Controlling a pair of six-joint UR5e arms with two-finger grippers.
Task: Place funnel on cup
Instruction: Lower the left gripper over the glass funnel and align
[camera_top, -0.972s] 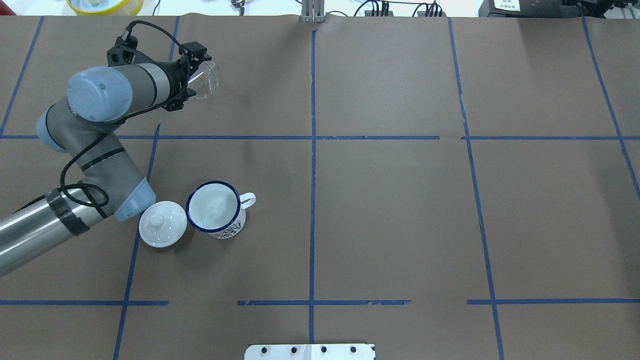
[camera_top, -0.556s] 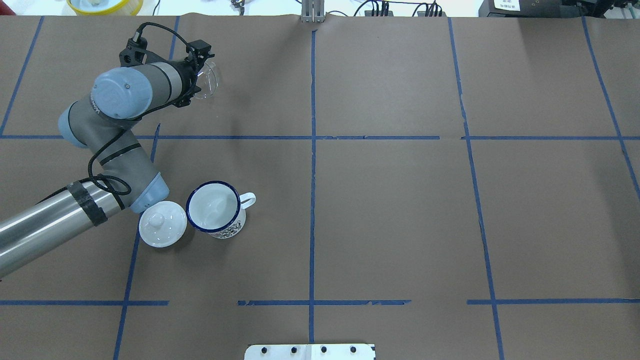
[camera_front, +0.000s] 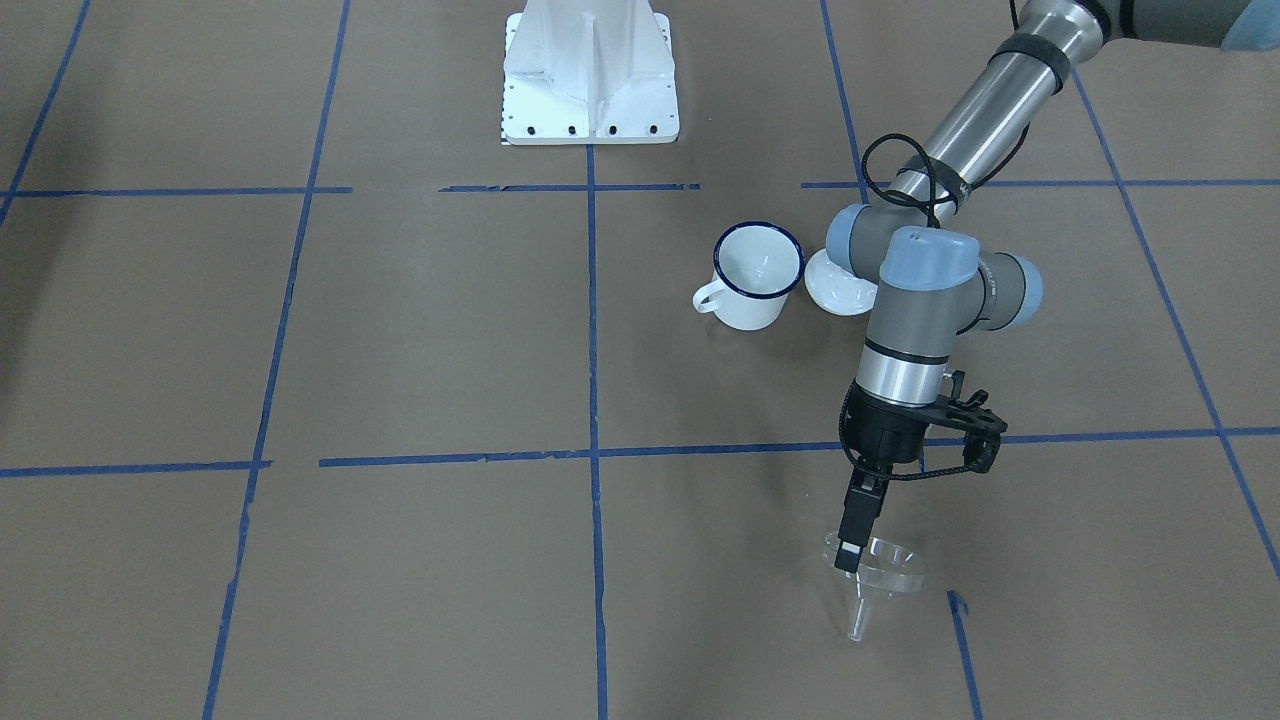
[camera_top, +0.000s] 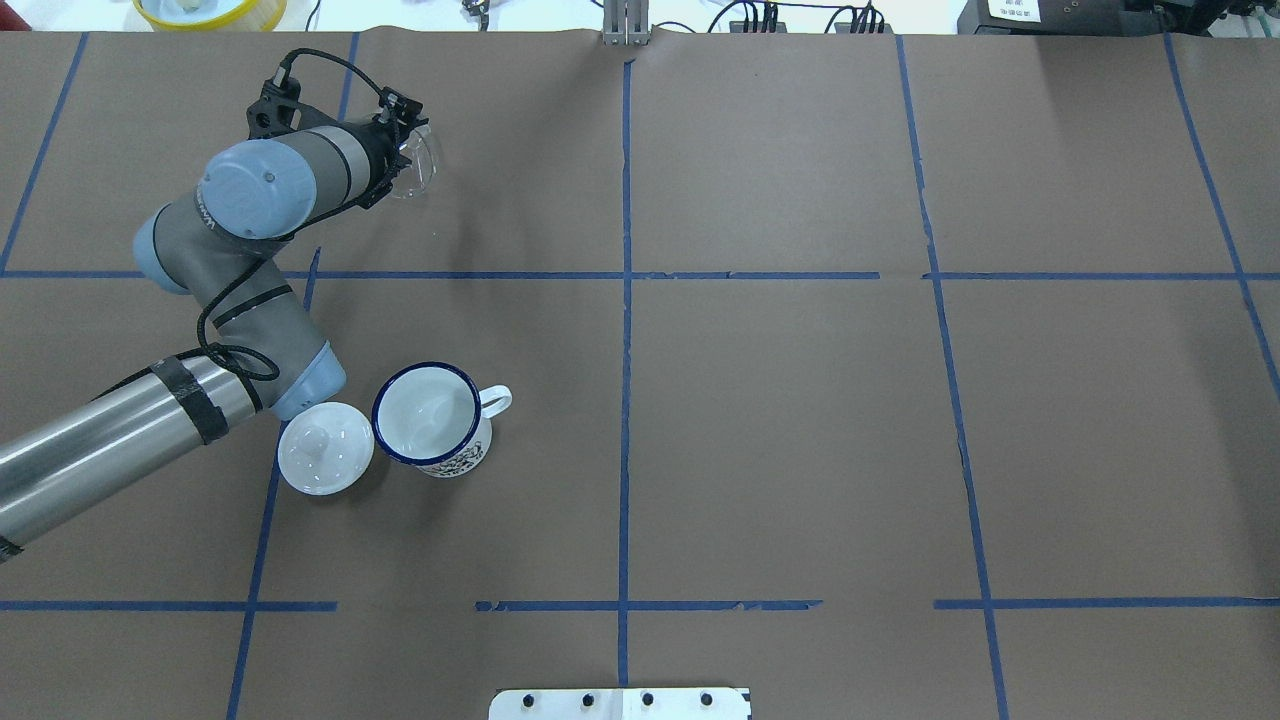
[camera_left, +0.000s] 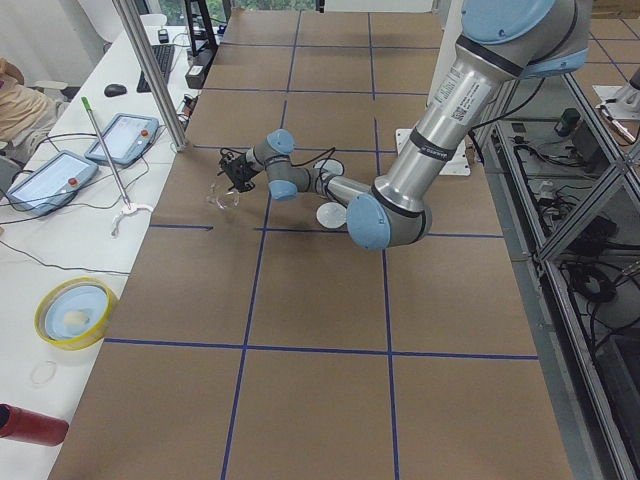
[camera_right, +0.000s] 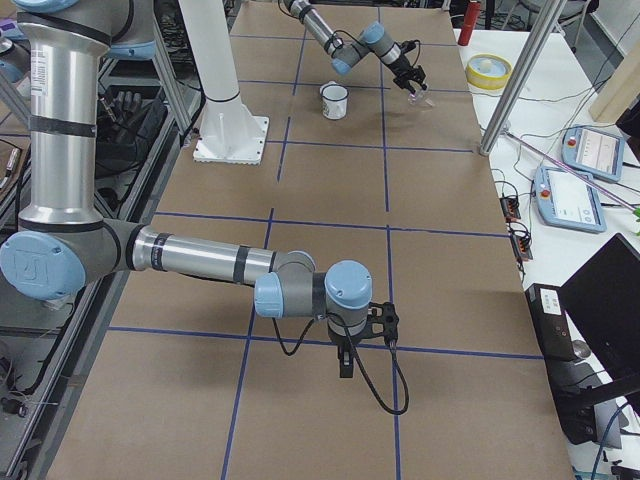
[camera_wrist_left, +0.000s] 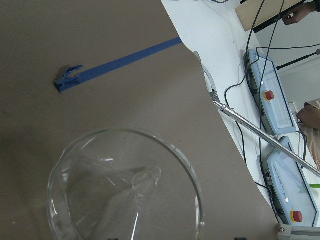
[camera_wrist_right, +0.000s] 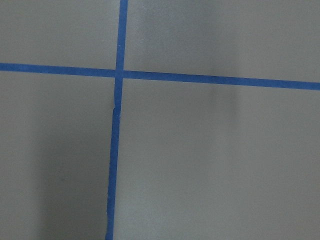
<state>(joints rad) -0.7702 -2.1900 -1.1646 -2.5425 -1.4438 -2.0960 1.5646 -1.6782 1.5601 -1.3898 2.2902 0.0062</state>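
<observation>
The clear funnel (camera_front: 878, 578) is at the far left of the table, stem pointing down. My left gripper (camera_front: 850, 553) is closing on its rim. It also shows in the overhead view (camera_top: 420, 168) and fills the bottom of the left wrist view (camera_wrist_left: 125, 192). I cannot tell whether its stem touches the paper. The white cup (camera_top: 430, 415) with the dark blue rim stands upright and empty nearer the robot, handle to the right, well apart from the funnel. My right gripper (camera_right: 345, 365) shows only in the exterior right view, low over the table; I cannot tell its state.
A round white knobbed lid (camera_top: 325, 447) lies beside the cup on its left, under my left forearm. The table's far edge (camera_wrist_left: 220, 130) is close beyond the funnel, with a metal rod and teach pendants (camera_wrist_left: 272, 95) past it. The robot's white base (camera_front: 590, 80) stands mid-table.
My left arm's wrist and elbow have swung right and toward the far edge. The funnel has stayed at nearly the same spot. Cup and lid have not moved.
</observation>
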